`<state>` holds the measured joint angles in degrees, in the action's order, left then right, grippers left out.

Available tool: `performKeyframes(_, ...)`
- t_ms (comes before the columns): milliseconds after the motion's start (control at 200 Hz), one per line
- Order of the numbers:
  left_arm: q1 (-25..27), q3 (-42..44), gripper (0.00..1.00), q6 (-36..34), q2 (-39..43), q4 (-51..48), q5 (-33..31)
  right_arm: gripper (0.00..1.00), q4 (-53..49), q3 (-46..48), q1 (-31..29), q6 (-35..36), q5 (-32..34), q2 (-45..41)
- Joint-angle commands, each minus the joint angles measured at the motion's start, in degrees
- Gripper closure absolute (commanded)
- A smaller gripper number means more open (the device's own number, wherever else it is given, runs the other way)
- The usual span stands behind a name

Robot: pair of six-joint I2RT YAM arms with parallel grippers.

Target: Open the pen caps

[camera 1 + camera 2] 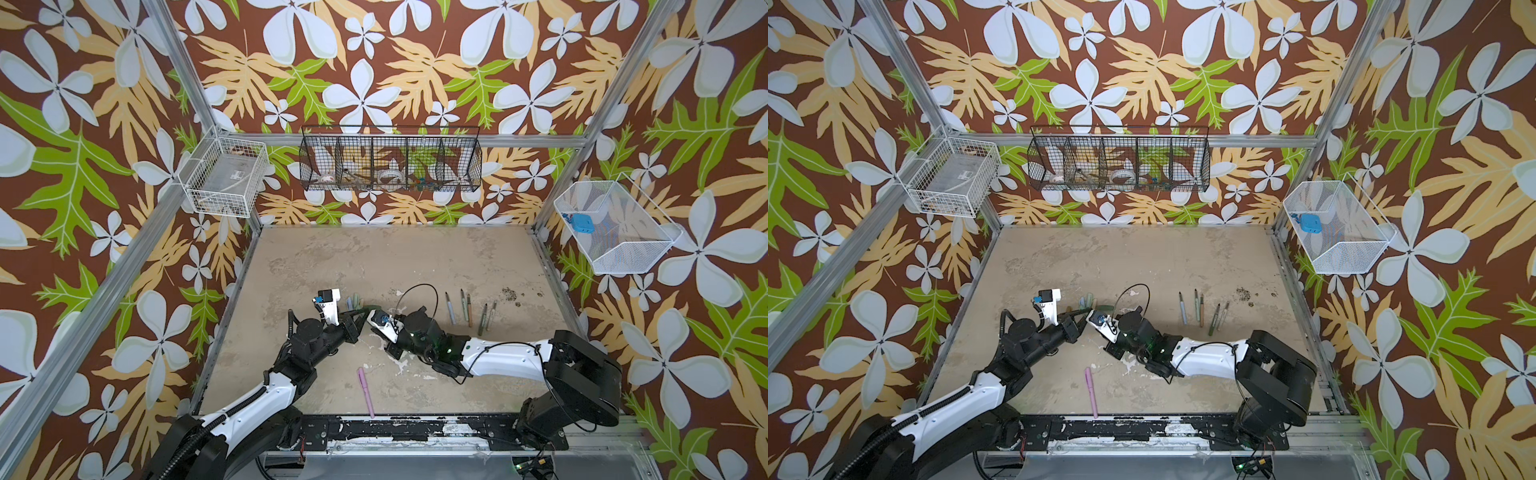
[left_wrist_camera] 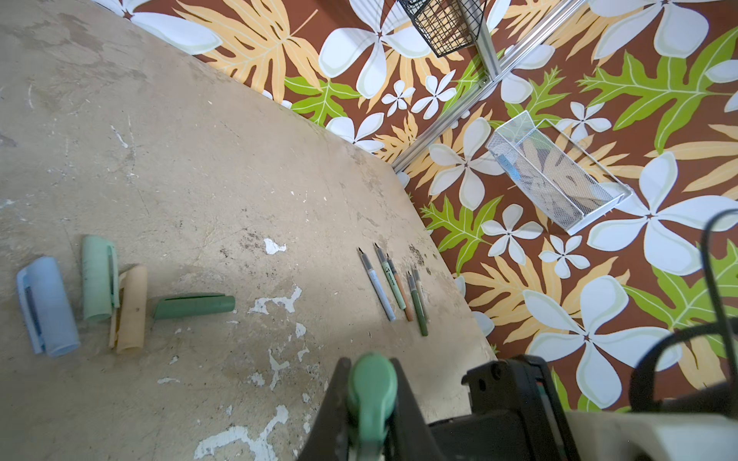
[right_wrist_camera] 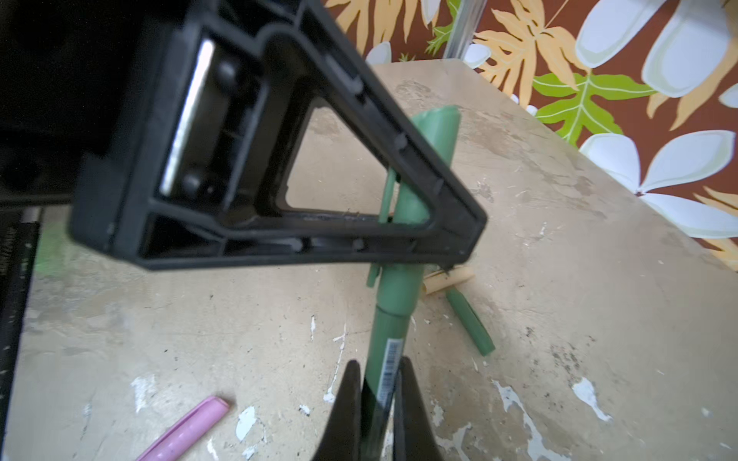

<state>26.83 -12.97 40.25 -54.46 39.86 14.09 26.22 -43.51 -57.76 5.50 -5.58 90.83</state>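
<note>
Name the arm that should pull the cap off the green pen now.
Left. The left gripper is shut on the green cap, the right gripper clamps the pen body, and the loose caps lie beside the left one.

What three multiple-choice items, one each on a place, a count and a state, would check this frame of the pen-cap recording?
1. Where does the pink pen lie?
A. in the white basket
B. on the table, near its front edge
C. in the black wire rack

2. How many uncapped pens lie grouped on the table's right side?
A. three
B. five
C. eight

3. What is the right gripper doing?
A. open above the pink pen
B. shut on nothing
C. shut on the green pen

Answers:
1 B, both top views show it alone by the front edge.
2 B, five slim bodies with dark tips show in a top view.
3 C, the right wrist view shows it clamped on the barrel.
</note>
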Motion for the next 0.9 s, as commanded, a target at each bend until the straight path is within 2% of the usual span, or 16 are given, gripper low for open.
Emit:
performKeyframes(0,-0.88,-0.58,1.0,1.76,-0.15,20.14,-2.14,1.0,-14.47,0.47,0.8,1.62,-24.57,1.03)
performKeyframes(155,-2.71,-0.62,1.0,3.48,0.48,22.04,1.3,1.0,-15.79,0.69,3.04,1.59,-26.58,1.63)
performKeyframes(370,-3.36,-0.91,1.0,3.45,1.11,22.01,2.41,1.0,-16.4,1.25,3.79,2.06,-21.14,1.06)
performKeyframes(721,-2.71,-1.05,1.0,1.4,-3.03,22.55,5.43,1.0,-7.52,7.24,4.03,-1.67,-16.23,-8.76)
performKeyframes(766,-2.55,-1.06,1.0,1.17,-3.82,23.2,5.61,0.9,-6.8,7.9,4.16,-2.08,-15.44,-10.06)
performKeyframes(831,-2.23,-1.35,1.0,0.77,-4.77,23.51,6.04,0.7,-6.02,9.01,4.61,-2.53,-14.41,-12.49)
performKeyframes(896,-1.43,-1.58,1.0,-0.14,-5.12,23.19,5.91,0.56,-5.03,10.47,5.3,-2.84,-13.39,-15.31)
